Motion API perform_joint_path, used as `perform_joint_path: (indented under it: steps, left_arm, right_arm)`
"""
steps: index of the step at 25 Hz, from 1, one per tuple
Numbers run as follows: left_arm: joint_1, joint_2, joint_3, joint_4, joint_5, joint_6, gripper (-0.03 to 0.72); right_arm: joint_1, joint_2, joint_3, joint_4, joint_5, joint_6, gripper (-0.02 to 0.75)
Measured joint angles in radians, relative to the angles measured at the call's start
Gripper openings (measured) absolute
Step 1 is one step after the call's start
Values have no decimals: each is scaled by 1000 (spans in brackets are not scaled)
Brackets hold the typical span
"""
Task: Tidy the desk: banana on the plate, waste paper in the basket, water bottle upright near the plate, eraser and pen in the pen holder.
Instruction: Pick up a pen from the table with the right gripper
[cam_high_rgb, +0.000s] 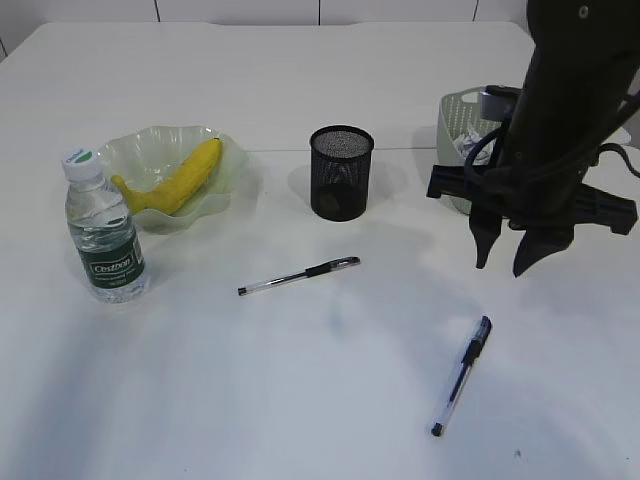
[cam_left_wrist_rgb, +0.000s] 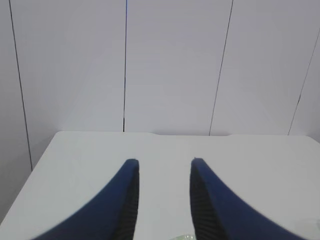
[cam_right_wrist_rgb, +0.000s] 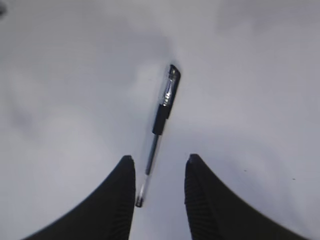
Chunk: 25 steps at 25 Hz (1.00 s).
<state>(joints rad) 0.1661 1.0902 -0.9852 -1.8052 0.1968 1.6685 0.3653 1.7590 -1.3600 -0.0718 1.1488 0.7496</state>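
A banana (cam_high_rgb: 185, 175) lies on the pale green plate (cam_high_rgb: 232, 170) at the left. Just in front of that plate a water bottle (cam_high_rgb: 104, 235) stands upright. At mid-table is the black mesh pen holder (cam_high_rgb: 341, 172). One pen (cam_high_rgb: 300, 275) lies in front of it and a second pen (cam_high_rgb: 462, 375) lies nearer, to the right. Crumpled waste paper (cam_high_rgb: 468, 140) sits in the basket (cam_high_rgb: 460, 100). My right gripper (cam_high_rgb: 500, 268) hangs open above the table, and its wrist view shows a pen (cam_right_wrist_rgb: 162, 112) on the table beneath the open gripper (cam_right_wrist_rgb: 160, 157). My left gripper (cam_left_wrist_rgb: 164, 160) is open and empty. The eraser is hidden.
The left wrist view looks over the white table's far edge (cam_left_wrist_rgb: 150, 133) at a panelled wall. The right arm's dark body (cam_high_rgb: 570, 110) stands in front of the basket. Bare tabletop lies between the two pens.
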Motion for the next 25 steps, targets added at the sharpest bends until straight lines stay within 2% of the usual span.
perform_joint_path:
  steps: [5,13,25]
  left_arm:
    - [-15,0,0,-1,-2,0,239]
    - [-108,0,0,-1,-2,0,239]
    - [-112,0,0,1,-2,0,239]
  right_arm:
    - [0,0,0,20,-72,85,251]
    - [0,56,0,12,-66,167,251]
    - [0,172,0,-3,-48,177,251]
